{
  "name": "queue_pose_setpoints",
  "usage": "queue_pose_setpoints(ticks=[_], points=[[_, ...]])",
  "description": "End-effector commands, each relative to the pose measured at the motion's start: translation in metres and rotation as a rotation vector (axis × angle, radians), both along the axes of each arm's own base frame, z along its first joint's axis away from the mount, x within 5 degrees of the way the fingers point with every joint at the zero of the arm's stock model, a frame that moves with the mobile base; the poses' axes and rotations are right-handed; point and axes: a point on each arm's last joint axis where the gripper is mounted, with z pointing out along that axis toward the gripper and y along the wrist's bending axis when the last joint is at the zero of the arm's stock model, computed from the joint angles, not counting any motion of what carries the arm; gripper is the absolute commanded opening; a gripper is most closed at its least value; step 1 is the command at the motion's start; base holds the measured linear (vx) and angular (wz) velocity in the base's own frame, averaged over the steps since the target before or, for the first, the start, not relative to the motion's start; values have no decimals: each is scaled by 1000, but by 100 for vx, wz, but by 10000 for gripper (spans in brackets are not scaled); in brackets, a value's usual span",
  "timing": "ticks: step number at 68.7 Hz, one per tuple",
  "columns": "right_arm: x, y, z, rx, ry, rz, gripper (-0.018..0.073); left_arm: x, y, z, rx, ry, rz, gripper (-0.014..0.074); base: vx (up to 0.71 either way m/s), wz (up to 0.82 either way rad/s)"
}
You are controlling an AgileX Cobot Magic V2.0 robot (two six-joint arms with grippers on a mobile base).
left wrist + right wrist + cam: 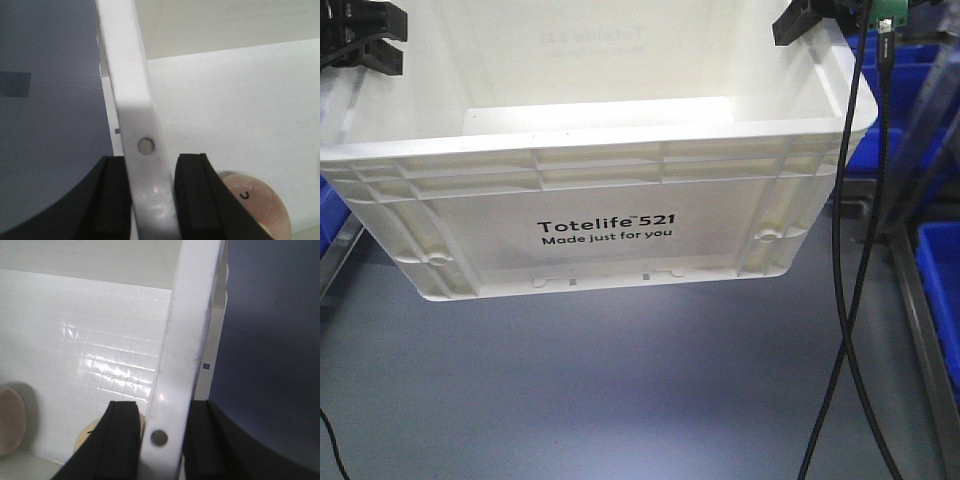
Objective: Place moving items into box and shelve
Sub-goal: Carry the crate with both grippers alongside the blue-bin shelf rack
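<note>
The box, a large white ribbed crate printed "Totelife 521", hangs in the air and tilts toward the front camera. My left gripper clamps its left rim, and in the left wrist view the gripper has one pad on each side of the wall. My right gripper holds the right rim the same way, with the gripper shut across it. Inside lie the moving items: a mauve plush with a small face, also the mauve plush, and a pale yellow one, half hidden by a finger.
Blue plastic bins sit on a metal rack at the right, with more blue bins behind and one at the left edge. A black cable hangs down in front on the right. A grey surface lies below the box.
</note>
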Motion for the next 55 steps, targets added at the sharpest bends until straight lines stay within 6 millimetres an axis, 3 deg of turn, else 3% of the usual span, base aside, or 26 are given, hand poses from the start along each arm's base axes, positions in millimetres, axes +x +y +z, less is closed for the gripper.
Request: queue_pose_setpoints(ticks=[1, 29, 55], points=[[-25, 9, 40, 143, -106, 67, -10, -10, -8, 35, -98, -204, -32, -17, 41, 27], [-25, 9, 40, 142, -106, 67, -10, -10, -8, 35, -98, -204, -32, -17, 38, 36], [-25, 9, 40, 141, -106, 66, -10, -10, -8, 35, -98, -204, -32, -17, 29, 58]])
